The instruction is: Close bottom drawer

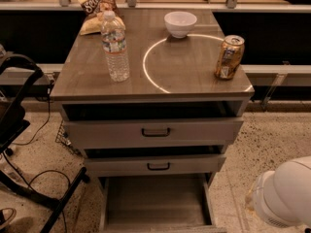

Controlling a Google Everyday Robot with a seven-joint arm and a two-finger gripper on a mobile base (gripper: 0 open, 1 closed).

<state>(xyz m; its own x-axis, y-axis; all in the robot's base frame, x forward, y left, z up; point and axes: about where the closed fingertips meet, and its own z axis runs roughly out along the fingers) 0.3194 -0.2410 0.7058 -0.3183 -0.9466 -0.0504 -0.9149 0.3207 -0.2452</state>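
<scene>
The bottom drawer [155, 202] of the pale grey cabinet is pulled far out toward me. Its plain grey tray shows, and its front runs off the bottom edge, so the handle is out of view. Above it sit the middle drawer [158, 165] and the top drawer [155, 131], each with a black handle and each slightly open. My gripper [281, 198] shows only as a white rounded body at the lower right, to the right of the open drawer and apart from it.
On the cabinet top [184, 69] stand a water bottle [115, 45], a white bowl [180, 23], a soda can [229, 57] and a chip bag [98, 6]. A black frame with cables [24, 169] stands at the left on the speckled floor.
</scene>
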